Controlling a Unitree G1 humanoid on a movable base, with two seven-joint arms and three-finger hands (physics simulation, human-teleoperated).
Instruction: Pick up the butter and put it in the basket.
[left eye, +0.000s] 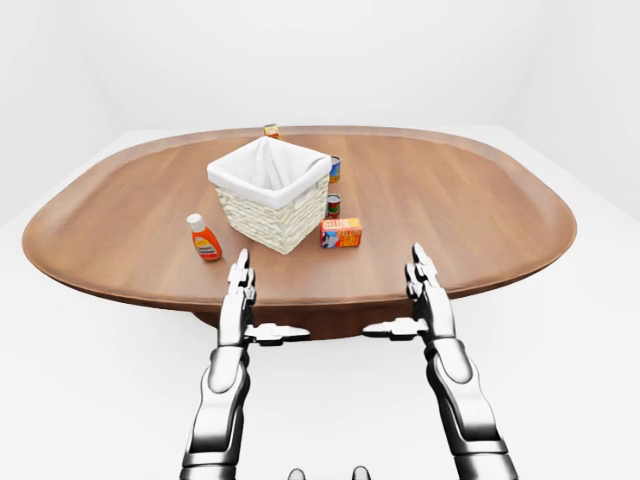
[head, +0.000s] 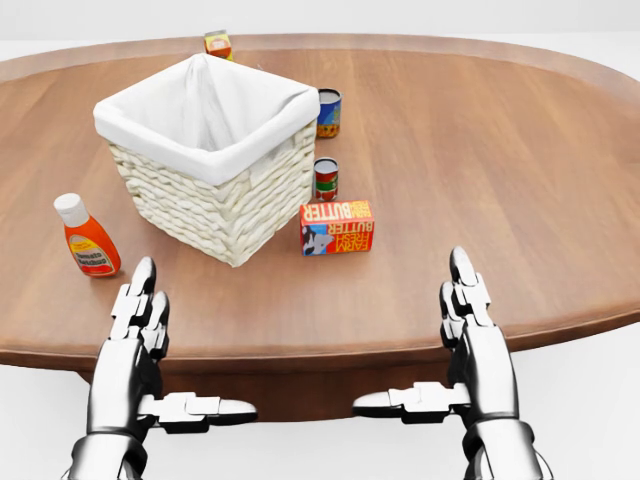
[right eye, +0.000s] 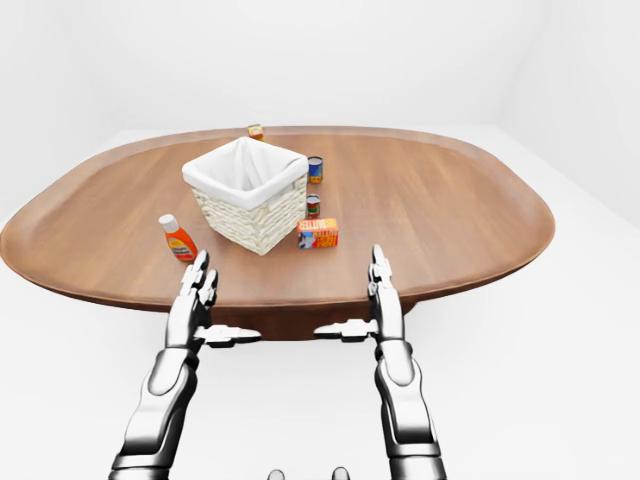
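Butter (head: 337, 227): orange and blue box printed "FARM FRESH BUTTER", lying on the table just right of the basket's near corner in the head view; nothing touches it.
Basket (head: 240, 205): pale woven square basket with a white cloth liner, upright on the table, left of the butter; what the liner holds cannot be made out.
Table (head: 520, 170): large oval wooden top, brown, filling most of the head view; white floor around it in the eye views.
Left hand (head: 140, 310): silver five-finger hand at lower left of the head view, fingers straight and spread apart, thumb pointing inward toward the other hand; holds nothing; fingertips over the table's near edge, below the bottle.
Right hand (head: 470, 310): mirror pose at lower right, fingers extended and apart, thumb pointing left; empty; below and right of the butter, well apart from it.
Bottle (head: 88, 238): orange squeeze bottle with white cap, upright, left of the basket.
Small can (head: 326, 179): red-labelled, upright, just above the butter in the head view, beside the basket.
Larger can (head: 328, 112): blue and orange label, upright, higher up beside the basket's right corner.
Small box (head: 218, 44): orange-yellow, near the table's top edge, past the basket.
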